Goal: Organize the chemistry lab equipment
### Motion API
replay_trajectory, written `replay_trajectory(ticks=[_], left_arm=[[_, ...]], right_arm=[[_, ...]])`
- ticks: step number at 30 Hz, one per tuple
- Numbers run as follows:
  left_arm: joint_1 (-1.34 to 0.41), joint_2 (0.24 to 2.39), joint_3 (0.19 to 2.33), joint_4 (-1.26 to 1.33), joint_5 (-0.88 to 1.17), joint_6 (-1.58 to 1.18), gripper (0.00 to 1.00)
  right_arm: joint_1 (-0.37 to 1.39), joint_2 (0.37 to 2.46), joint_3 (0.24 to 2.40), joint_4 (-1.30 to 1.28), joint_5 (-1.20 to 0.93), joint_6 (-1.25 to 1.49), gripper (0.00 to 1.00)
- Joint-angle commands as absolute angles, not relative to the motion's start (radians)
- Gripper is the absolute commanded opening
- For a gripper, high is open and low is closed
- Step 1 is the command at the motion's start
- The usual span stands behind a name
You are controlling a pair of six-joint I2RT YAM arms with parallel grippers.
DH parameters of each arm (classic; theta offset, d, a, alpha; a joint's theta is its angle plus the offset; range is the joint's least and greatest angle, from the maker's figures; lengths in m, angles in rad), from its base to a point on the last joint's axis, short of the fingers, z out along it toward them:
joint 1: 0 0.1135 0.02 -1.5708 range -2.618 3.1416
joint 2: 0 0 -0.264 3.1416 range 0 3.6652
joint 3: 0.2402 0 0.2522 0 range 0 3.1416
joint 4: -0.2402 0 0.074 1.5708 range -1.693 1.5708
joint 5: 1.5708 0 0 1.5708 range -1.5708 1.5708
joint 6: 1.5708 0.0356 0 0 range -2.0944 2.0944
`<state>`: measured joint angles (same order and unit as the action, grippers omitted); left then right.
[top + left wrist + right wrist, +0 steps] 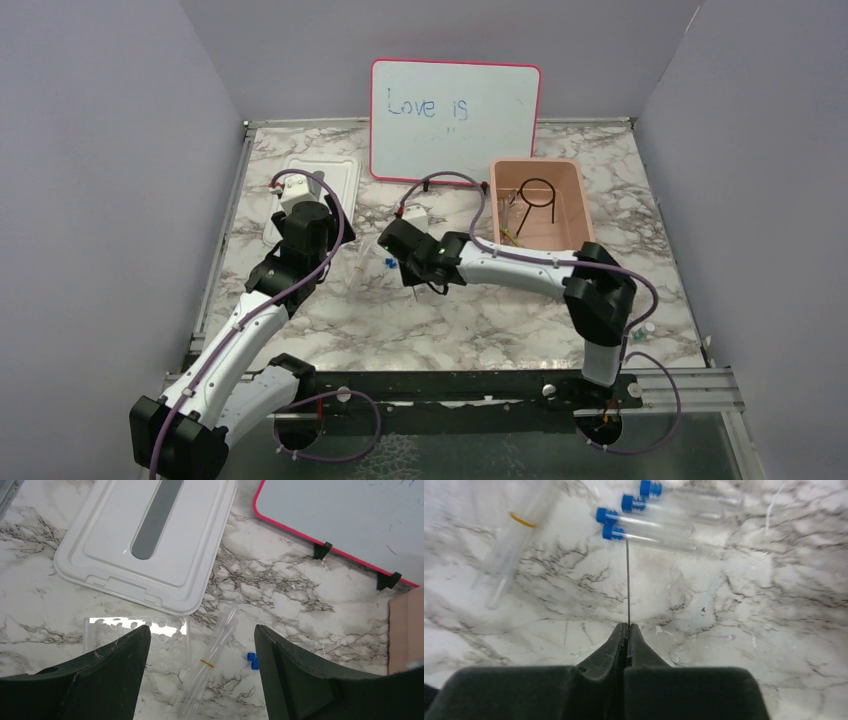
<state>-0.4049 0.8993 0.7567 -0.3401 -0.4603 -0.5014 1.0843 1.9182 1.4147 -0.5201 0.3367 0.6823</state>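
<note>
Metal rod [628, 580] pinched in the closed right hand [628, 627]; left hand [202, 630] gapes empty.

walled robot test booth, marble table [500, 322]

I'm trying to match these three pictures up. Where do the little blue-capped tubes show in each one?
Top external: the blue-capped tubes are tiny blue specks mid-table, in front of the whiteboard.
Left wrist: only their blue caps show, low and right of centre.
Right wrist: four lie along the top edge.
Shared landmark: the yellow-banded clear bundle beside them, also in the right wrist view.
</note>
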Motion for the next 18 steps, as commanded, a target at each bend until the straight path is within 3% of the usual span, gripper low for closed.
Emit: replay_trajectory(ticks=[1,18], left_arm=[[-0.400,0.881,0.759,-0.325,-0.441,-0.505,0.79],[-0.399,0.889,0.756,-0.297,-0.362,-0.477,0.79]], right_arm=[[1.062,1.746,1.411,-0.519,0.455,0.594,0.01],[0.633,1.342,1.247,-0.529,0.512,0.445,0.03]])
